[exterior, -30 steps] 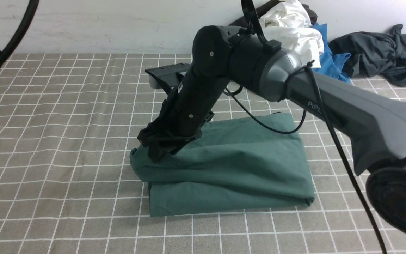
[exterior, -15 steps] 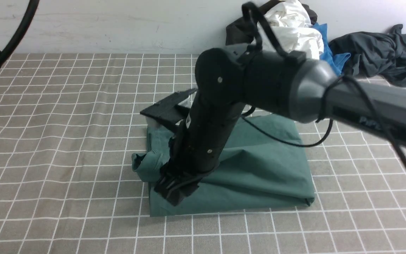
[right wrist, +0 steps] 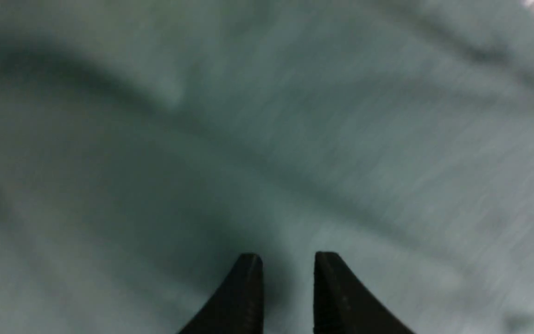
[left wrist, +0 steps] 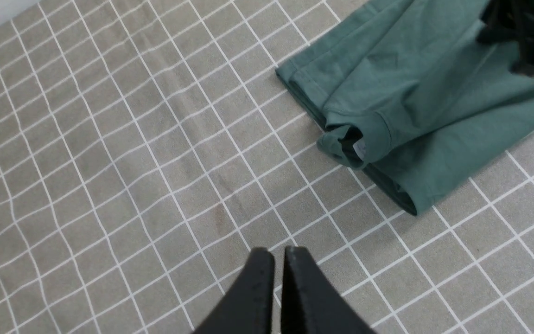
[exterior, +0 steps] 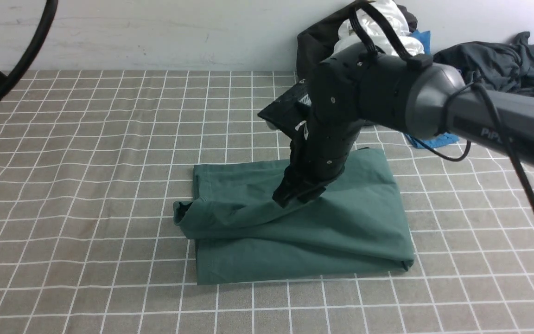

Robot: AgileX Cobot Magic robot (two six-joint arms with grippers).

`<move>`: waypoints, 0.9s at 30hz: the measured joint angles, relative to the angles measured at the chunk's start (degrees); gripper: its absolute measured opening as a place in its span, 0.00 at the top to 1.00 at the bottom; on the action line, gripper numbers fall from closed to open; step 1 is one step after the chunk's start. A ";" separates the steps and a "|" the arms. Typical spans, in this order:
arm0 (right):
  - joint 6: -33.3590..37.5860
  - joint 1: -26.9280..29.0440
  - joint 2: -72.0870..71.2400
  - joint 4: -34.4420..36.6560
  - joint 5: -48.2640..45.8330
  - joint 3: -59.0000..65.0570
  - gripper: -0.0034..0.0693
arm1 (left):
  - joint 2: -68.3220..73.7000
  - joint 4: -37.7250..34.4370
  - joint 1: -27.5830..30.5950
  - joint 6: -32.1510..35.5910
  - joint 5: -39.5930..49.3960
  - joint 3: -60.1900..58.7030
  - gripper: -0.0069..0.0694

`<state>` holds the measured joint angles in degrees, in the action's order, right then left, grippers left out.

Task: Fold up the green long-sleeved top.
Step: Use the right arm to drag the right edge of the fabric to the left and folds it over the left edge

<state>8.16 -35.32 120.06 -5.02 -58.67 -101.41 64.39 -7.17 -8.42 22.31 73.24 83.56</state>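
Presently the dark green long-sleeved cotton top (exterior: pixel 322 232) lies at the centre of the grey-brown checked tablecloth (exterior: pixel 86 185), already gathered into a roughly rectangular bundle of several layers. Its long axis runs left to right.

1. Right gripper (exterior: pixel 295 200): just above the upper layer, slightly left of the bundle's middle. The cloth lies directly beneath the tips, with a raised crease running left from them toward the rolled cuff (exterior: pixel 182 218) at the near-left corner.
2. Finger state, right: the right wrist view shows the right gripper (right wrist: pixel 289 260) with its 2 fingers a narrow gap apart over blurred green cloth (right wrist: pixel 341 116). Nothing is seen between them, so no hold is confirmed.
3. Left gripper (left wrist: pixel 278 253): jaws closed together, holding nothing, above bare checked cloth. The top (left wrist: pixel 434 93) is well apart from it, off to the right.
4. Judgement: the right arm is plainly the nearer, and any further fold or smoothing would fall to it. The untidy left end is the part needing attention.

Differences between views: the front view hides the right finger gap behind the wrist body and shows the left gripper only in part. Only the left wrist view shows the cuff (left wrist: pixel 348 144) mouth open with a pale patch inside.
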 joint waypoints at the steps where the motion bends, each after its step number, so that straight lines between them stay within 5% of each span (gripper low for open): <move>1: -1.14 0.14 0.00 -0.29 2.46 0.00 0.77 | 0.00 0.00 0.00 0.00 0.00 -0.19 0.89; 7: -2.72 -0.47 0.69 3.72 8.67 0.00 0.80 | 0.00 0.00 0.00 0.00 -0.05 -0.74 0.89; 17: 6.48 -6.43 4.04 13.40 -10.14 0.00 0.81 | 0.00 -0.21 0.00 0.00 -0.05 -0.74 0.89; 27: 7.00 -8.01 -3.66 14.22 -11.51 0.06 0.81 | -3.74 0.73 0.00 -0.69 -1.51 -2.37 0.89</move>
<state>15.17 -43.33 116.41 9.20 -70.18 -101.35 60.64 -6.44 -8.42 21.61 71.74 81.20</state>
